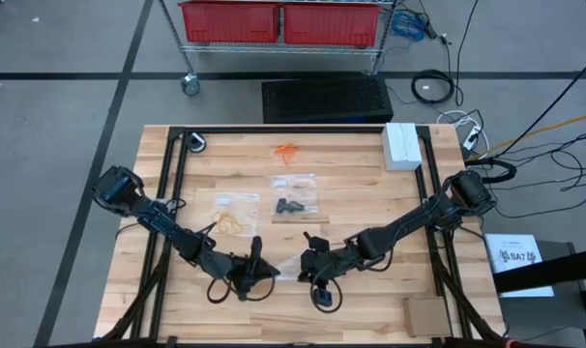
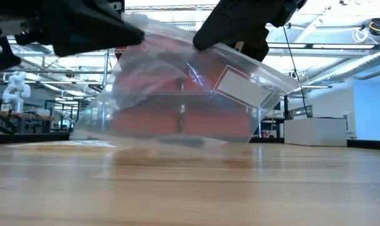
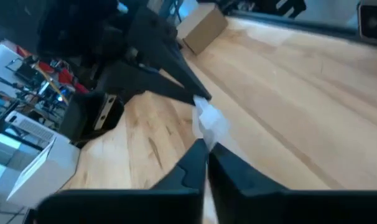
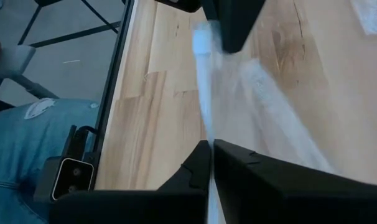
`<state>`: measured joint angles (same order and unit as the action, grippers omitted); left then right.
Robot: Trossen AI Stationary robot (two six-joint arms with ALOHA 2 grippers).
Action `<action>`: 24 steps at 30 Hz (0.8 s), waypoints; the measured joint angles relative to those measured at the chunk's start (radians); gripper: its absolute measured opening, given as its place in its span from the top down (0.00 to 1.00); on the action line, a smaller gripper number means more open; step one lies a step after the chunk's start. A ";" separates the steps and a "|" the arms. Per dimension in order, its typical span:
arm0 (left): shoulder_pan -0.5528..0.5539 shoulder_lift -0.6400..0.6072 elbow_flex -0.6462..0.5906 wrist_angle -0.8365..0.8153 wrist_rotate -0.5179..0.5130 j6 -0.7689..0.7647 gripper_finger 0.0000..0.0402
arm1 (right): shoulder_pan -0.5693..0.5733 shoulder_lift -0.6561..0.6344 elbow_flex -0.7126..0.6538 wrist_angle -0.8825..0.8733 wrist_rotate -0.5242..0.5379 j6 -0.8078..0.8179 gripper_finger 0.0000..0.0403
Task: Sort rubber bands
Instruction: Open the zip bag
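Your left pincer (image 1: 257,263) and right pincer (image 1: 307,263) are each clamped on one clear plastic bag (image 2: 190,94) between them, lifted at the bench's (image 1: 370,203) near edge. Three rubber-band clusters lie farther back: orange bands (image 1: 287,150) bare on the wood, black bands (image 1: 289,205) and pale yellow bands (image 1: 230,221), each apparently on its own bag.
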<state>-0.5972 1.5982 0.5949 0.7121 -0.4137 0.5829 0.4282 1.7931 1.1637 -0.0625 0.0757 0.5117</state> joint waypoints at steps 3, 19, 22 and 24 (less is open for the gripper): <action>0.000 0.000 0.000 0.012 0.014 0.000 0.98 | 0.000 0.000 0.000 0.000 0.000 0.000 1.00; 0.116 0.000 0.000 -0.048 -0.005 -0.422 1.00 | -0.021 -0.131 0.000 -0.169 0.214 -0.027 0.76; 0.138 0.000 0.000 -0.048 -0.004 -0.489 1.00 | -0.032 -0.153 0.000 -0.158 0.216 -0.104 0.76; 0.151 0.000 0.000 -0.048 -0.005 -0.521 1.00 | -0.042 -0.154 0.000 -0.140 0.215 -0.155 0.77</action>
<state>-0.4460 1.5982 0.5949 0.6639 -0.4191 0.0621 0.3863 1.6393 1.1641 -0.2024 0.2912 0.3567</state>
